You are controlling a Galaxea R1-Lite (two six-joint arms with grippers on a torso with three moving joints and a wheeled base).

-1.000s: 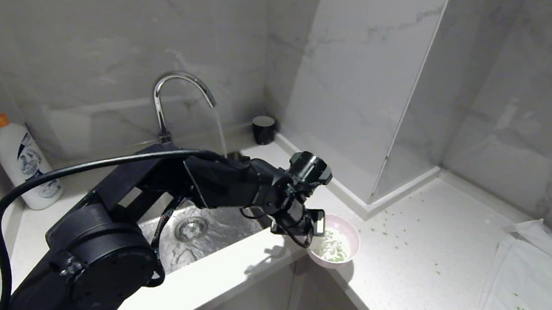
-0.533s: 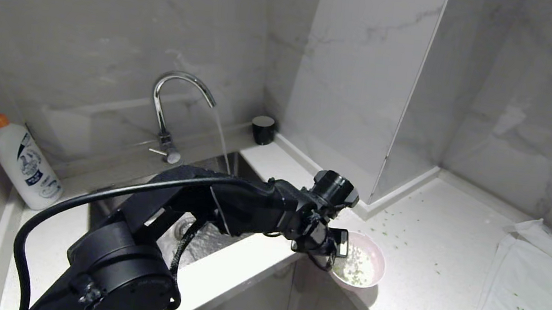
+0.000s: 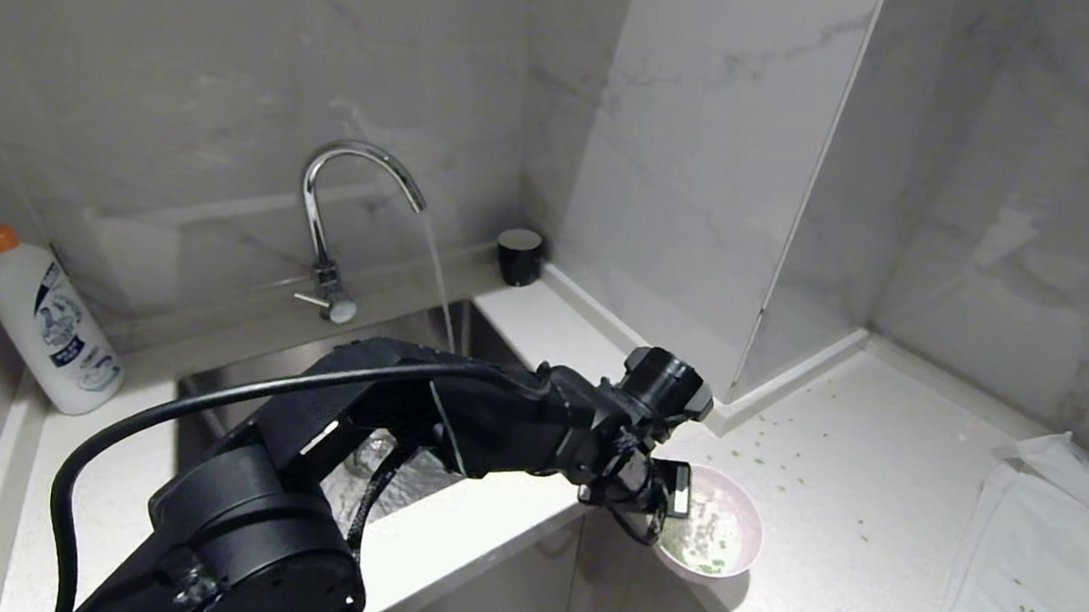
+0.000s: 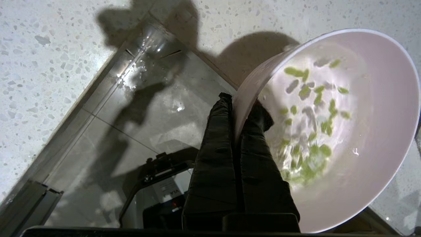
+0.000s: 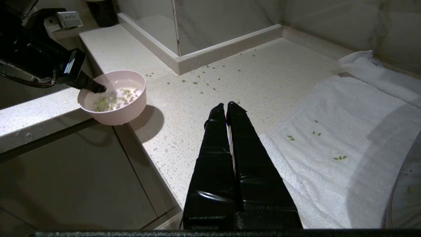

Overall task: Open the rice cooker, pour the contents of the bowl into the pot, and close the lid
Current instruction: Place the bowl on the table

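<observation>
One bowl [image 3: 712, 535] is all I have of the task's things on screen, pink outside and pale inside, hanging at the inner corner of the speckled counter [image 3: 840, 529] where the two runs meet. My left gripper [image 3: 659, 513] holds it by the rim, one finger inside the wall and one outside, pinched tight on it. Being round, the bowl has no long axis to speak of; its mouth faces up, tipped a little away from the gripper in the left wrist view.

Inside it are the contents [image 4: 306, 131], small green bits with a few pale ones, sitting in what looks like water (the surface glints and blurs them). From the head view I can see that the tap [image 3: 357, 191] is running a thin stream into the steel sink [image 3: 392, 470], with a white bottle [image 3: 45, 322] at the far left and a dark cup [image 3: 519, 255] on the ledge behind.

My right wrist view gives what the head view lacks: the bowl's underside clear of the counter edge, its shadow on the stone beside it, and my right gripper [image 5: 227, 110] with its fingers pressed together, empty, hovering over the counter next to a white towel [image 5: 345, 141]. Stray green bits lie on both counter and towel. My left wrist view shows the cabinet front below the bowl.
</observation>
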